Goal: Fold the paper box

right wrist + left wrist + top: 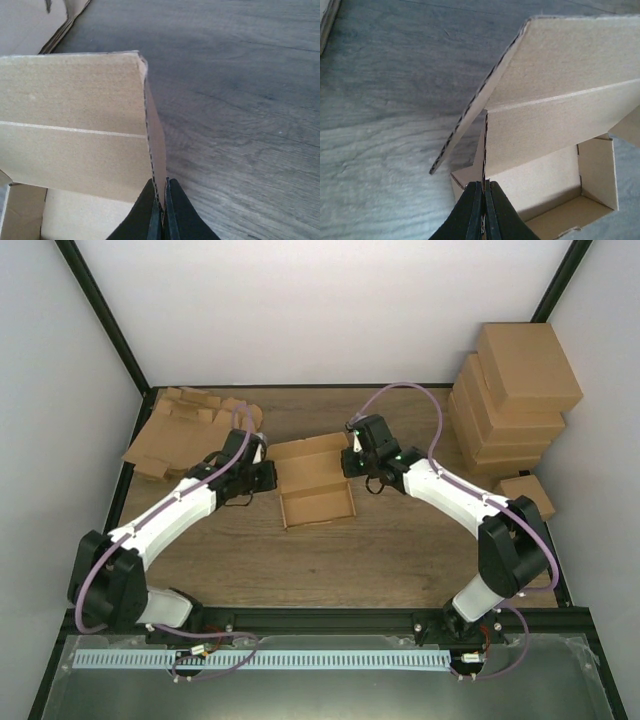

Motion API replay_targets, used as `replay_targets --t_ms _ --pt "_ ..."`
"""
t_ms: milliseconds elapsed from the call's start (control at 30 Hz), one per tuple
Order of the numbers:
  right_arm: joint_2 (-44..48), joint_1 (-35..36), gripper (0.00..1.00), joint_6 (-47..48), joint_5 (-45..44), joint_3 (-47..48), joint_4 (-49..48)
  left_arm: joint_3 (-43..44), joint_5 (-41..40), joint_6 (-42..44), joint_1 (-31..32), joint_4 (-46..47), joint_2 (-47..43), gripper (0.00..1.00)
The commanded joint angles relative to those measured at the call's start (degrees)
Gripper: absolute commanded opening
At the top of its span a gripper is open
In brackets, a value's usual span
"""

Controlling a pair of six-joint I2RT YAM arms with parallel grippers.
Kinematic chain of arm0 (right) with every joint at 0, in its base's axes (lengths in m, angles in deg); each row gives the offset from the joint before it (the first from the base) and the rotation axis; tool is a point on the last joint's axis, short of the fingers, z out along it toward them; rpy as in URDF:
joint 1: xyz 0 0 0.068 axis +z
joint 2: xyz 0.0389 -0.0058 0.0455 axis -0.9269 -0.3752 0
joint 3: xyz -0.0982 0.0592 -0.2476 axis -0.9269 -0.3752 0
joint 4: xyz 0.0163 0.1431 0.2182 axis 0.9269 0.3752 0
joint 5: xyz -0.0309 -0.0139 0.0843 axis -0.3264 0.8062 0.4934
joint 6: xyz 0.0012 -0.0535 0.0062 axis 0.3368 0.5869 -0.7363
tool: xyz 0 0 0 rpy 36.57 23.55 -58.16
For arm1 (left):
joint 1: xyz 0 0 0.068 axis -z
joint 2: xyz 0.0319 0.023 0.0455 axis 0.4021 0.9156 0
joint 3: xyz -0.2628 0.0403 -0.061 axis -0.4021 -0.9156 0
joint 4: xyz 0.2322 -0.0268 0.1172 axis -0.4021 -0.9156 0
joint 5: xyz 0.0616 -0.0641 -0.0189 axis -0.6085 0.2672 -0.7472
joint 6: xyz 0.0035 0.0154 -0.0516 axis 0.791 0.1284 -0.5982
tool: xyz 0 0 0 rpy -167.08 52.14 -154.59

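One open paper box (318, 502) pinched: left end effector (484, 189), right end effector (161, 189).

The left arm (175, 508) and the right arm (450, 490) both wear white shells between black joints. A lilac cable (405, 386) runs along each (loose, outside the casing). The left claw (484, 186) and right claw (161, 185) end in slim, tapered, matte-black fingers (469, 212).

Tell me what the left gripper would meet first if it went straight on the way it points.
The paper box: the left gripper is shut on its side flap, so going on would likely push straight into that cardboard.
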Motion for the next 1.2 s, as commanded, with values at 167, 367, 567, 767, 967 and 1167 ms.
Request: replay_targets --t_ms 167,367,567,767,967,1167 --pt "1.77 1.91 0.01 -9.93 -9.08 -4.70 -12.22 0.55 0.79 -8.78 0.66 14.01 6.21 0.04" --pt "0.97 2.52 0.01 -12.68 -12.43 -6.90 -16.77 0.01 -4.38 -10.51 1.78 17.08 6.98 0.04" --pt "-0.94 2.52 0.01 -13.56 -14.33 -6.80 -18.65 0.68 -3.76 -10.53 1.89 17.87 9.88 0.04" --pt "-2.53 2.59 0.01 -16.45 -16.06 -7.55 -19.84 -0.94 -2.95 -12.36 1.97 19.85 11.11 0.04" --pt "-4.77 2.63 0.01 -15.96 -17.14 -7.66 -21.91 -0.25 -2.45 -12.22 1.96 20.85 13.17 0.04" --pt "-6.52 2.65 0.01 -15.63 -18.23 -7.37 -22.19 0.64 -2.14 -11.81 1.98 20.63 15.09 0.04"
